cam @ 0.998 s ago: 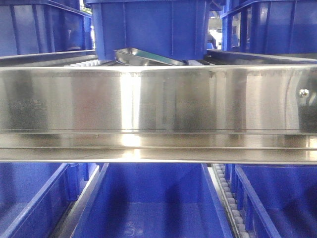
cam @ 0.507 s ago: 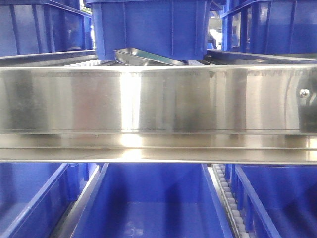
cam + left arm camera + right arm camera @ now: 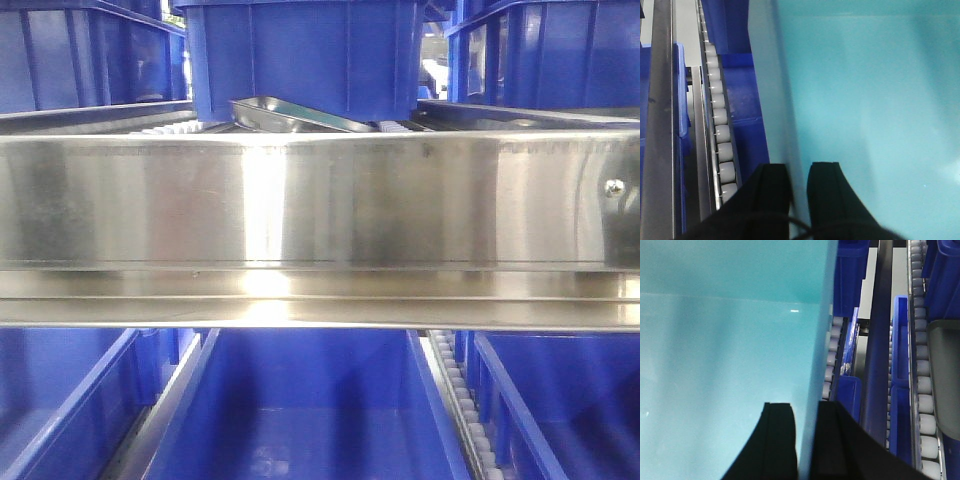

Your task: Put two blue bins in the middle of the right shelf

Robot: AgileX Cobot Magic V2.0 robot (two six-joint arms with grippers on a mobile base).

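A blue bin (image 3: 310, 410) sits in the middle lane of the lower shelf, below the steel rail. In both wrist views another bin looks pale teal. My left gripper (image 3: 797, 187) straddles its left wall (image 3: 785, 100), one finger outside and one inside, shut on the wall. My right gripper (image 3: 807, 435) straddles its right wall (image 3: 820, 340) the same way, shut on it. Neither gripper shows in the front view. More blue bins, like the one (image 3: 300, 55) in the middle, stand on the upper shelf.
A wide steel shelf rail (image 3: 320, 220) crosses the front view. A metal tray (image 3: 290, 115) lies tilted on the upper shelf. Roller tracks (image 3: 720, 135) (image 3: 832, 355) run along both sides of the held bin. Neighbouring blue bins (image 3: 60, 400) (image 3: 560, 400) flank it.
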